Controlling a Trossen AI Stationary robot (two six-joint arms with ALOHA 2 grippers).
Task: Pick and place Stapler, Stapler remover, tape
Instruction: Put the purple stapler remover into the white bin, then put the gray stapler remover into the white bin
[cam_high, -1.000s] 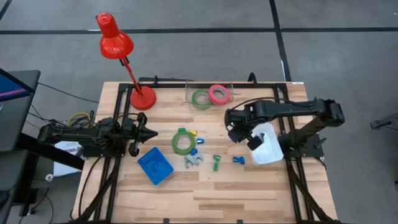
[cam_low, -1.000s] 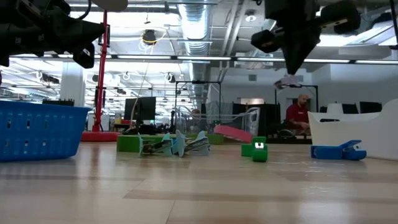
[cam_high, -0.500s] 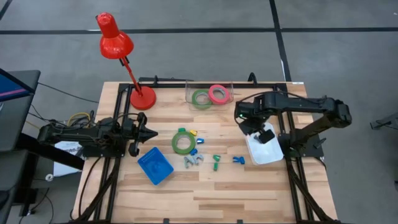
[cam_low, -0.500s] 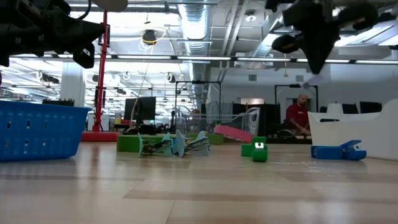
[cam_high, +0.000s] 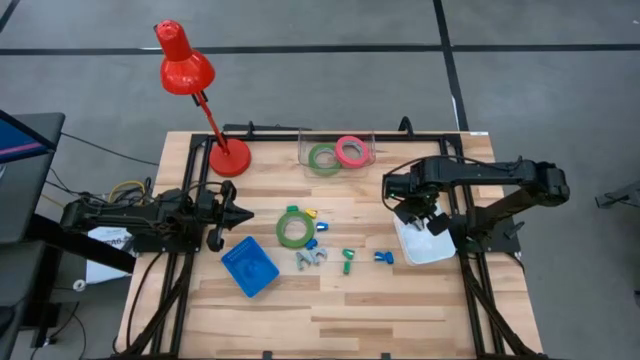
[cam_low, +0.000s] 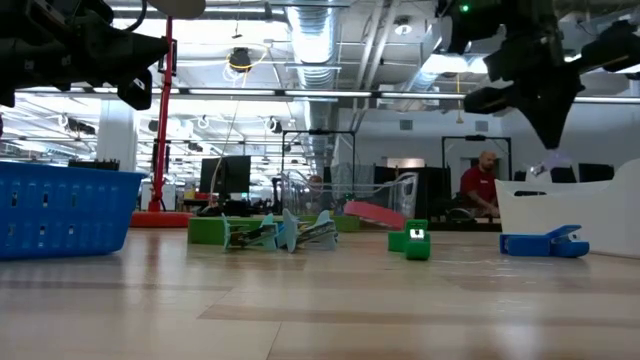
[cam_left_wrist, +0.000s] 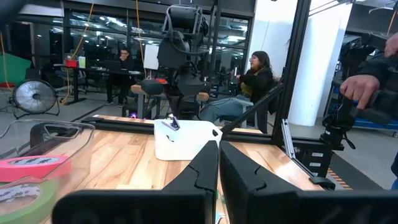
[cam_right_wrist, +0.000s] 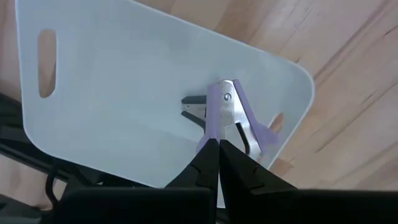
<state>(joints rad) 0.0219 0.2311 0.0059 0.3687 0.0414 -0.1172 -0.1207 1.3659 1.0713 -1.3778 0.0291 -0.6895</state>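
Note:
My right gripper (cam_high: 418, 214) hangs over the white bin (cam_high: 428, 246), shut on a purple-and-silver staple remover (cam_right_wrist: 227, 115). One green tape ring (cam_high: 292, 228) lies flat on the table. A second green ring (cam_high: 323, 158) and the pink-red ring (cam_high: 350, 151) sit in a clear container at the far edge. Small staple removers lie near the table's middle: grey (cam_high: 312, 258), green (cam_high: 347, 261) and blue (cam_high: 383, 257). My left gripper (cam_high: 243, 213) waits shut at the left side, touching nothing. My right gripper pinches the purple staple remover by one end (cam_right_wrist: 214, 138) between its two fingertips, coming from above and pointing down. The remover is lifted clear and hangs below the fingers (cam_low: 553, 160) above the white bin's inside.
A blue basket (cam_high: 249, 266) lies near the left gripper. A red desk lamp (cam_high: 228, 158) stands at the far left corner. Small blue and yellow pieces (cam_high: 310, 213) lie beside the green ring. People sit in the room beyond the table.
My right gripper has carried the purple staple remover toward the table's right edge, from beside the white bin to over it, and has come slightly down. It has stayed shut on the remover.

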